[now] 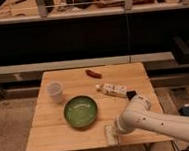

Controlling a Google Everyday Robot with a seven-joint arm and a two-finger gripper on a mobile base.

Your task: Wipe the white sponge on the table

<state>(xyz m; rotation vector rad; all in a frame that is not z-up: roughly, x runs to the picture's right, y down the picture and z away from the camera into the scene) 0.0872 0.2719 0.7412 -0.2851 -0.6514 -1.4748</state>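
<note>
Five things rest on the square, light-wood table [48,129] with its visible plank grain; the white sponge [110,136] - a small, flat, off-white rectangle - lies at the lower middle of the frame, by the table's near edge. The gripper [115,131] sits right at the sponge, largely hidden behind the rounded wrist; whether it is spread or pinching cannot be told. The white arm [157,121], smooth-shelled with dark dots, comes in from the lower right and is cut off there. A glossy round green bowl [81,111] sits centre; a white cup [55,91] at its upper left; a white tube with a dark end [114,90] upper right; a small red elongated object [93,73] farther up - too small to name.
</note>
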